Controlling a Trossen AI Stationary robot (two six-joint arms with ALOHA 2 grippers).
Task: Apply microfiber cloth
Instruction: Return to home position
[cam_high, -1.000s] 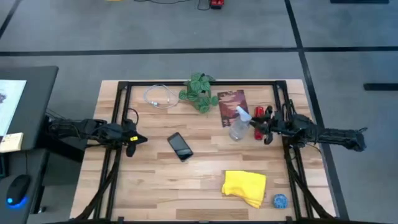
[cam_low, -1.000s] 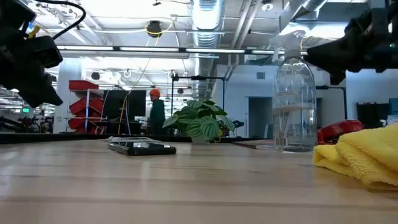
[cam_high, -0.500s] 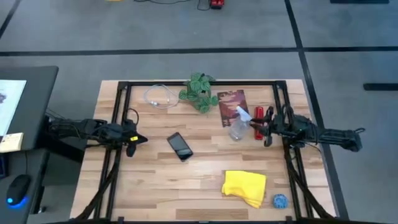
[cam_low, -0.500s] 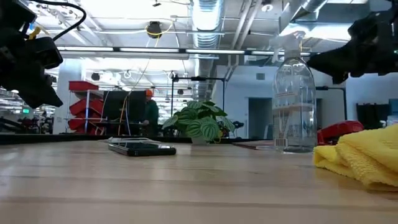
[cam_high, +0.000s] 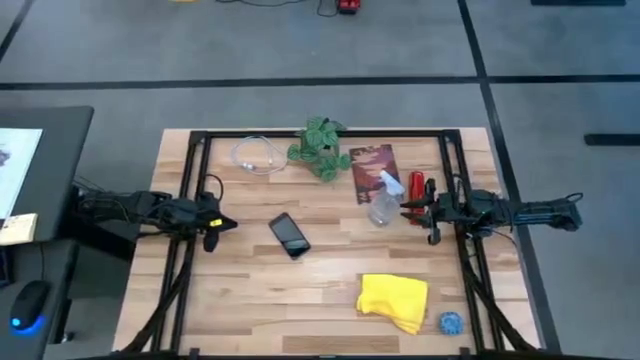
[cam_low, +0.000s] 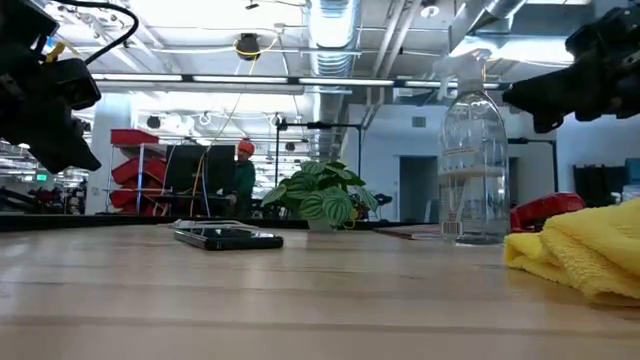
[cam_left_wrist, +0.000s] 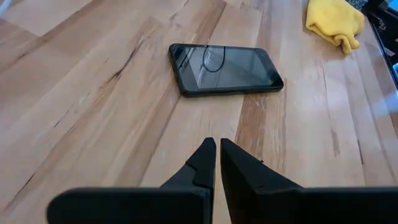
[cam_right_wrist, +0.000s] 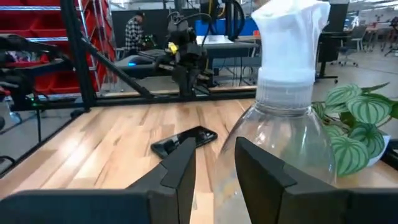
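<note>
The yellow microfiber cloth (cam_high: 393, 300) lies bunched on the table near its front right; it also shows in the low view (cam_low: 585, 255) and the left wrist view (cam_left_wrist: 334, 22). No gripper touches it. My right gripper (cam_high: 405, 210) hovers open just right of a clear spray bottle (cam_right_wrist: 286, 124), with nothing between its fingers (cam_right_wrist: 214, 146). My left gripper (cam_high: 222, 225) is shut at the table's left. It points across the table at a black phone (cam_left_wrist: 224, 67) that lies flat.
A potted plant (cam_high: 320, 148), a coiled white cable (cam_high: 258, 158) and a brown booklet (cam_high: 372, 165) sit along the far side. A red tool (cam_high: 417, 185) lies beside the bottle (cam_high: 383, 200). A small blue ball (cam_high: 450, 322) lies right of the cloth.
My right gripper has drawn back a little from the spray bottle toward the table's right edge. The bottle stays upright where it was.
</note>
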